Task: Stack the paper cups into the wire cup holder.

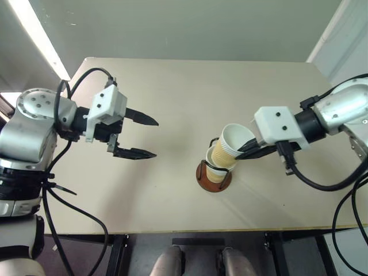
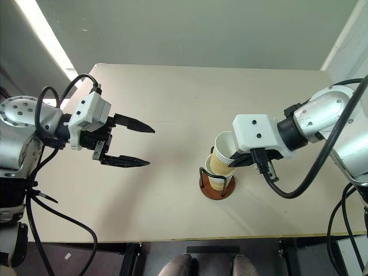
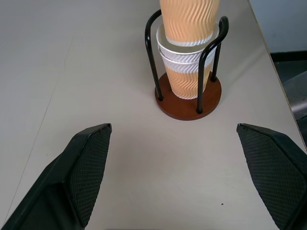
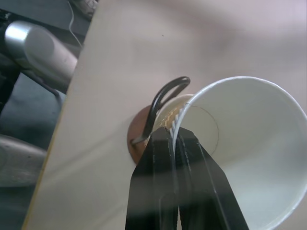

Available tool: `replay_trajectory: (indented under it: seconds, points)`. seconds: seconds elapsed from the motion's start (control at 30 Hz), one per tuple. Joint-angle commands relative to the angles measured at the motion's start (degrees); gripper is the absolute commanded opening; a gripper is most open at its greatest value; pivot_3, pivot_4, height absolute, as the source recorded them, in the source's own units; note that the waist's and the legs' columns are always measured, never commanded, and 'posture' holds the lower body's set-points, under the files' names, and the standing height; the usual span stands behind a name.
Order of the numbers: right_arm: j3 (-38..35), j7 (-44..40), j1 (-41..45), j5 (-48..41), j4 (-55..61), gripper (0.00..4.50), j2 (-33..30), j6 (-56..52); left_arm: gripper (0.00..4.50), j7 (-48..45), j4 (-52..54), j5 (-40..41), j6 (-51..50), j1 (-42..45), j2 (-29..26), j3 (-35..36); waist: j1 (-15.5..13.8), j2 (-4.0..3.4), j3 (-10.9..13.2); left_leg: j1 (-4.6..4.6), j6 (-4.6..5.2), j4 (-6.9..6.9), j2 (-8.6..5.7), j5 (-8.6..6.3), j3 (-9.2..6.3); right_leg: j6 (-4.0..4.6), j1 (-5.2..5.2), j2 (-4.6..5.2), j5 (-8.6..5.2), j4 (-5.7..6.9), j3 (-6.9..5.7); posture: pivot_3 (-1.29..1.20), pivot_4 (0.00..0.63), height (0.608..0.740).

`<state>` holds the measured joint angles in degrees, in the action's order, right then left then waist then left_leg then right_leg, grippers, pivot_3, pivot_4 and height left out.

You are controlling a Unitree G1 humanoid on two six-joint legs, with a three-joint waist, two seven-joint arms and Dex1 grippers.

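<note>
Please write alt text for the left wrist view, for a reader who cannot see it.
A tan paper cup is entering two nested cups inside a black wire cup holder on a beige table. The left gripper is open in front, its fingers holding nothing.

The top cup (image 3: 189, 21) is cut off by the upper edge of the left wrist view, so its rim and mouth are out of sight there. In the right wrist view its far rim runs past the picture's edge. Its foot sits inside the cups (image 3: 186, 67) below, hidden; whether it has seated fully cannot be told. The holder's (image 1: 214, 179) base is mostly covered by those cups from above, and its wires are easy to follow in the left wrist view. The right tool's (image 4: 175, 139) fingertips are blurred where they pinch the cup wall. The left tool's (image 3: 184, 172) fingers (image 3: 86, 165) run off the bottom edge.
</note>
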<state>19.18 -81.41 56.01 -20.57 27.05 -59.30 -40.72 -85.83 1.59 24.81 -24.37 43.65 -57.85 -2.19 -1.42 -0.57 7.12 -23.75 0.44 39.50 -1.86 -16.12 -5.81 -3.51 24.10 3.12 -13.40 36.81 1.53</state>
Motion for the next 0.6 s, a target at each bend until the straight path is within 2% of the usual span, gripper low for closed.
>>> replay_trajectory:
  seconds: [0.03, 0.1, 0.2, 0.37, 0.5, 0.6]
  points:
    - [1.29, 0.77, 1.86, 2.64, 0.14, 0.05, 1.61, 1.28, 4.5, 0.65, 1.88, 0.72, -0.28, 0.93, -0.02, 1.34, 0.01, 0.0, 0.0, 0.0, 0.0, 0.0, 0.0, 0.0, 0.0, 0.0, 0.0, 0.0, 0.0, 0.0, 0.0, 0.0, 0.15, 0.74]
    - [1.27, 0.49, 2.28, 2.96, -0.03, 0.44, 2.16, 0.81, 4.5, 0.77, 2.14, 0.81, -0.49, 0.72, -0.02, 1.49, 0.0, 0.0, 0.0, 0.0, 0.0, 0.0, 0.0, 0.0, 0.0, 0.0, 0.0, 0.0, 0.0, 0.01, -0.01, 0.0, 0.15, 0.74]
    - [0.66, 1.21, 3.55, 3.44, -1.16, 1.24, 3.63, 0.21, 4.5, 1.01, 2.39, 0.81, -0.69, 0.45, -0.04, 1.66, 0.01, 0.0, 0.0, -0.01, 0.0, 0.0, 0.0, 0.0, 0.0, 0.0, 0.0, 0.0, 0.0, 0.0, 0.0, 0.0, 0.15, 0.74]
    - [-3.66, 4.63, 8.91, 1.13, -6.43, 3.0, 7.18, -4.1, 4.5, 1.78, 2.73, 1.09, -1.28, 0.11, -0.18, 2.0, 0.05, 0.0, 0.0, 0.0, 0.0, -0.01, 0.01, 0.0, -0.01, 0.01, 0.03, 0.0, 0.0, 0.02, 0.0, 0.0, 0.15, 0.74]
    - [-9.98, 9.57, 10.1, -1.17, -11.46, 3.0, 8.93, -8.49, 4.5, 3.72, 3.44, 1.89, -3.17, -0.55, -0.1, 3.15, -0.1, 0.01, 0.0, -0.05, 0.0, -0.02, -0.01, 0.0, -0.01, 0.01, 0.05, 0.0, -0.01, -0.04, 0.0, 0.0, 0.15, 0.74]
    - [-15.48, 13.84, 6.73, -2.92, -14.16, 3.0, 9.61, -11.27, 4.5, 5.93, 5.2, 2.93, -5.41, -2.56, -0.41, 4.71, -0.13, 0.01, 0.0, -0.07, -0.01, -0.08, -0.01, 0.01, -0.01, 0.01, 0.05, 0.0, 0.0, -0.04, 0.0, 0.0, 0.15, 0.74]
